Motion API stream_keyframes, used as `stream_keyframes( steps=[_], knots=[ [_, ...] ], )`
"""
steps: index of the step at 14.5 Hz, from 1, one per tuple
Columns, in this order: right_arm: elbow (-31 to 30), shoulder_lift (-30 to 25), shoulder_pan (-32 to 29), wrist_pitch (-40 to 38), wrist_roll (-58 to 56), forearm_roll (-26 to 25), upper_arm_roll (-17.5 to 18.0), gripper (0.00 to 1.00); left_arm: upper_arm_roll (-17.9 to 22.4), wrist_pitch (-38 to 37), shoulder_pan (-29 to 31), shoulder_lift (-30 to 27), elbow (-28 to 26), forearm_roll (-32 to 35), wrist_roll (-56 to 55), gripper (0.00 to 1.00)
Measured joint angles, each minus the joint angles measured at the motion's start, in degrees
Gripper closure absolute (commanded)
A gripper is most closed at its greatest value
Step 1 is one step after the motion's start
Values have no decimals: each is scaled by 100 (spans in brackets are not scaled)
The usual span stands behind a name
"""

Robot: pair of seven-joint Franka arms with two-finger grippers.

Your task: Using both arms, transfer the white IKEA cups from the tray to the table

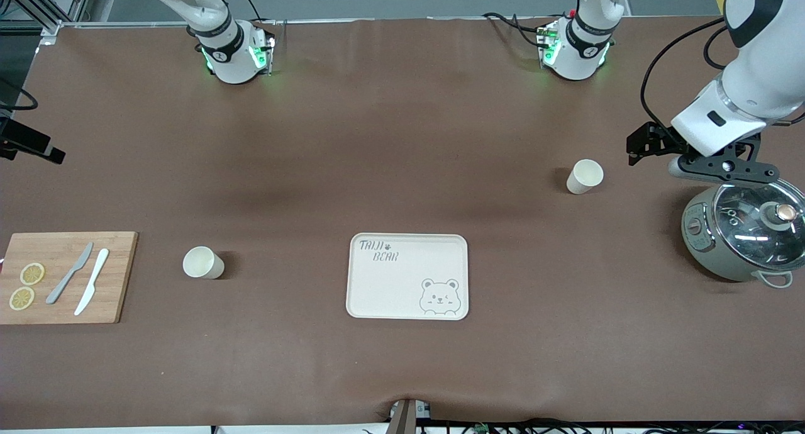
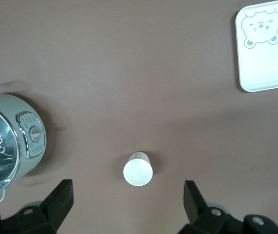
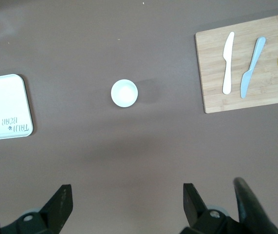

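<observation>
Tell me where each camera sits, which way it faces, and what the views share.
Front view: high, across the table, facing both arm bases; the left gripper hangs open by the pot.
Left wrist view: on the left arm, looking down past its open fingers at a cup.
Right wrist view: on the right arm, looking down at the other cup and cutting board; fingers open.
Shared: all three show the tray.

Front view: high across the desk (image 1: 402, 138), facing both arm bases, most of the desk covered. Left wrist view: straight down, nearer, sharing the tray (image 2: 270, 53) and one cup (image 2: 138, 171). Right wrist view: straight down, sharing the tray (image 3: 2, 107) and cutting board (image 3: 255, 63).
</observation>
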Motion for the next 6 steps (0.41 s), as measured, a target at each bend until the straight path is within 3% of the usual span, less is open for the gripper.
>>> stream_keyframes(
  steps=[6],
  knots=[
    [-27,8,262,94,-5,-376,77,0,6,0,26,0,0,0,0,0]
  ],
)
